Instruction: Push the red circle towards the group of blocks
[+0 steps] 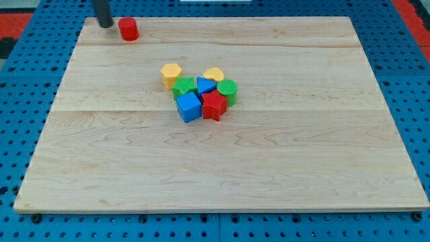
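Pale wood worktop [302, 175] on blue pegboard [13, 101]. Mid-board cluster: blue cube [189, 107], red star [214, 105], green blocks, yellow blocks. Far left corner: red circle [128, 29], upright, axis vertical, well apart from cluster. My tip [106, 25] just left of it. No gripper fitted.

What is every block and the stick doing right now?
Dark rod's tip: just left of the red circle, small gap.
Red circle block: alone, top-left corner.
Yellow hexagon-like block, yellow block, two green blocks, blue triangle-like block, blue cube, red star block: clustered mid-board.
Wooden board: flat.
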Motion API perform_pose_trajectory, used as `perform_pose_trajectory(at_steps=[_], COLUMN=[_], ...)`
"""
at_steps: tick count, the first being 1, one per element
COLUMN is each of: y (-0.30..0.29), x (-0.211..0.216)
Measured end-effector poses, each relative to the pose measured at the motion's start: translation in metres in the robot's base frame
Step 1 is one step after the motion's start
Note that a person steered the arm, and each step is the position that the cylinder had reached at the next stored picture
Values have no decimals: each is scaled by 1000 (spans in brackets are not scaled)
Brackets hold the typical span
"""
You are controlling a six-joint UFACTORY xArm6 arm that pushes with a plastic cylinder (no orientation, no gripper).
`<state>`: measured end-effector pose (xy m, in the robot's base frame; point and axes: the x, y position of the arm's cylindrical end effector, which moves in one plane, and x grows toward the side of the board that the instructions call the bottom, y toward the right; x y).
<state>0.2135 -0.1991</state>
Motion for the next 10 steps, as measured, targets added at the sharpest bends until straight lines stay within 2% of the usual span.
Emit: perform_pose_trajectory(at_steps=[1,2,3,4,5,7,9,10], y=[47,106,111,88,80,140,65,52], x=[-2,17,50,29,42,84,67,81])
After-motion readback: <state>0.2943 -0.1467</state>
